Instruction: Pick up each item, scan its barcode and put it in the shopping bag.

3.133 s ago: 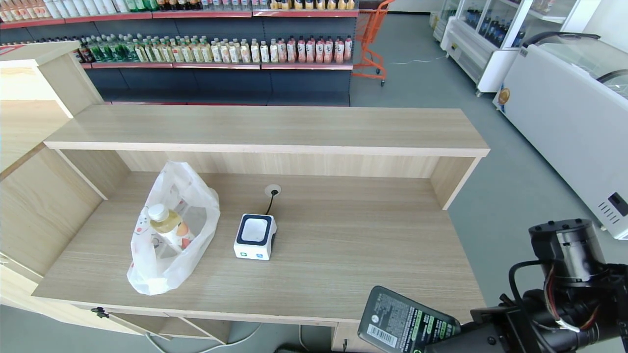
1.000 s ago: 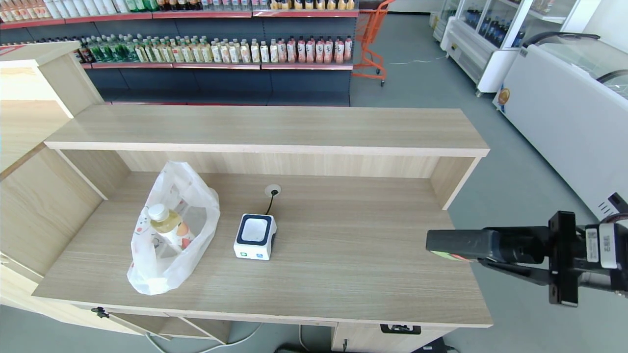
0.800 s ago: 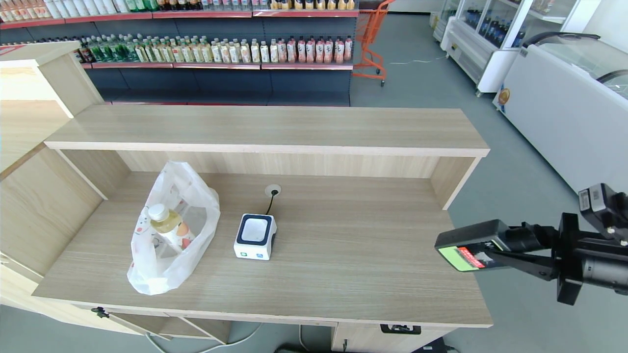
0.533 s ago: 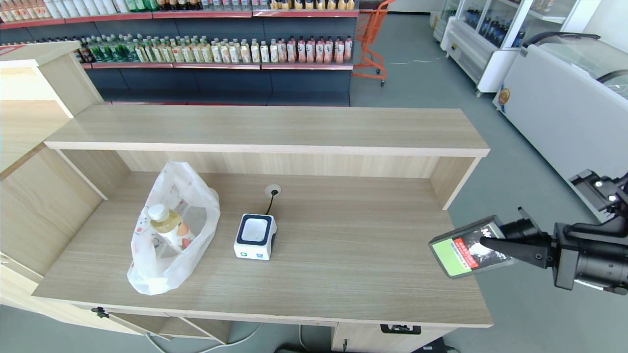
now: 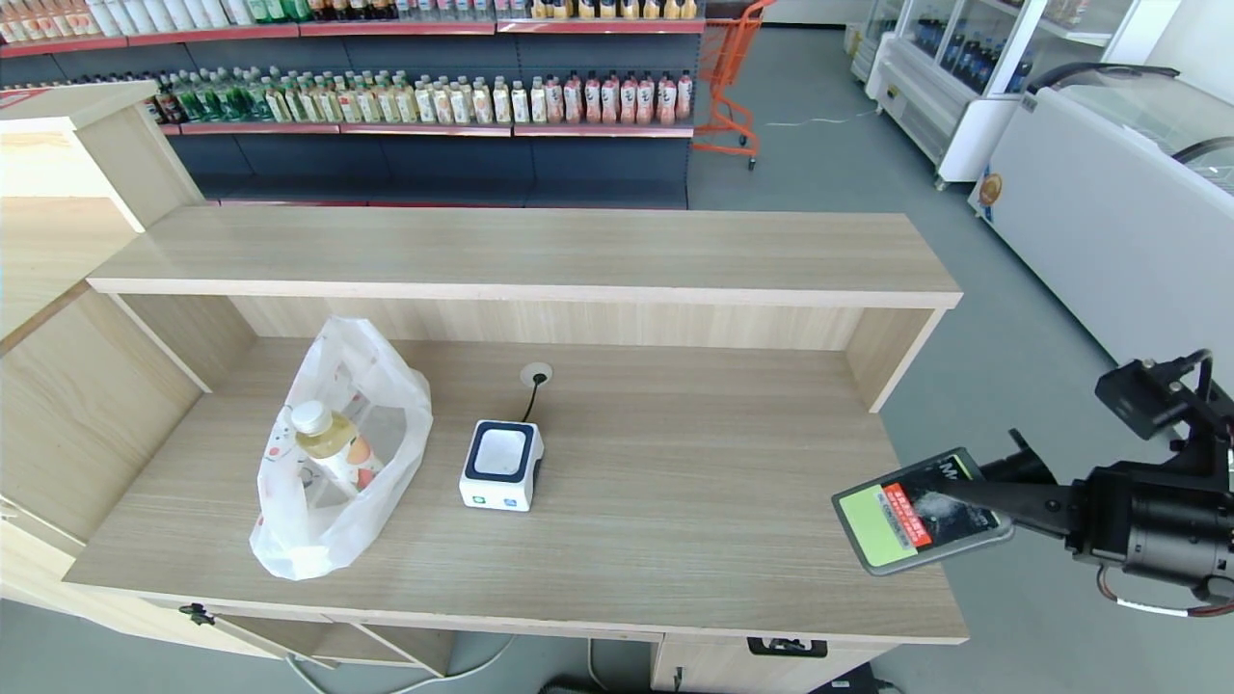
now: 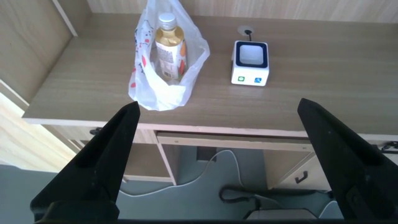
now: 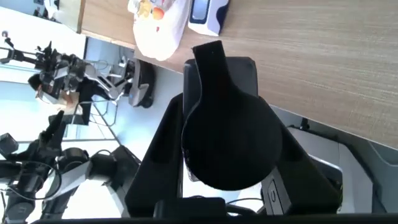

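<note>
Packet (image 5: pixel 882 525): flat dark pouch with rounded corners; the face that shows has a light green field, a red band beside it and a dark part with white marks

Packet place: far to the right of the scanner (image 5: pixel 501 465), in the air at the right near corner of the worktop (image 5: pixel 675 540), tilted with its green end toward the scanner

Right gripper (image 5: pixel 974 496): closed on the dark end of the packet, one finger lying across its face; the arm comes in from the side away from the scanner

Left gripper (image 6: pixel 217 112): spread wide and holding nothing, on the near side of the scanner, off the front edge of the worktop

Scanner: small white box with a dark-framed pale window on top, about the middle of the worktop; a black cable (image 5: pixel 530 395) runs from its back to a round hole

Shopping bag (image 5: pixel 289 540): white thin plastic, just left of the scanner, mouth open upward

Bottle (image 5: pixel 328 443): inside the shopping bag, upright, white cap, yellowish drink
</note>
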Robot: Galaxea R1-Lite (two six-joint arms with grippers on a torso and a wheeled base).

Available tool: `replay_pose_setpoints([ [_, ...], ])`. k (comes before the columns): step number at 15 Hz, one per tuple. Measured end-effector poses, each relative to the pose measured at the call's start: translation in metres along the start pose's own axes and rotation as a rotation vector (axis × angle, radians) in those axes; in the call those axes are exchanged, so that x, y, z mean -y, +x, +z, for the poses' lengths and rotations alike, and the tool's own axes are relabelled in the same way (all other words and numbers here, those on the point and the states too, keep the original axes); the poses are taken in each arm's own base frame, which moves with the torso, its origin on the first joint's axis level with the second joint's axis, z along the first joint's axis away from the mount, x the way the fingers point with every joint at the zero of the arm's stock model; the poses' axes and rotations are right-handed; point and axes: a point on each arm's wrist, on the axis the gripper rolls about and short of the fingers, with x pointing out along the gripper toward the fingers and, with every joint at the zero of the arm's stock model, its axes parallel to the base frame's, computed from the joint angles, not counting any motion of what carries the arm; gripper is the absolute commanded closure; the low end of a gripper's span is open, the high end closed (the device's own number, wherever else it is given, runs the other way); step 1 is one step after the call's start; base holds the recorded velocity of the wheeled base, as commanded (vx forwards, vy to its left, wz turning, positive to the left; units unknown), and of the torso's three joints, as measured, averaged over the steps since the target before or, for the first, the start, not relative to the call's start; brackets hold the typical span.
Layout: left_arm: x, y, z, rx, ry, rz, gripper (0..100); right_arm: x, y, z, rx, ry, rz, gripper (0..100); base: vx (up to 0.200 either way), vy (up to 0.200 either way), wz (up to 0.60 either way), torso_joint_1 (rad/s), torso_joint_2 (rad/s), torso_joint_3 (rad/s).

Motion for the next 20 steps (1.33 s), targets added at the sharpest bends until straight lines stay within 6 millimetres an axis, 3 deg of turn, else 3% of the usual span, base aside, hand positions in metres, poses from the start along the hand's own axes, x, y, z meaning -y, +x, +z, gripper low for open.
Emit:
replay_pose_setpoints([
  [6, 0.0, 0.0, 0.0, 0.0, -0.003, 0.0, 0, 0.001, -0.002, -0.009, -0.016, 0.023, -0.007, 100, 0.0, 0.167, 0.0, 0.0, 0.0, 0.002],
  [15, 0.0, 0.0, 0.0, 0.0, 0.004, 0.0, 0, 0.001, 0.001, -0.001, -0.004, 0.006, 0.001, 100, 0.0, 0.2, 0.0, 0.002, 0.0, 0.003],
  [20, 0.0, 0.0, 0.0, 0.0, 0.012, 0.0, 0, 0.006, 0.007, 0.009, 0.001, -0.005, 0.0, 100, 0.2, 0.2, 0.0, 0.001, 0.0, 0.003],
])
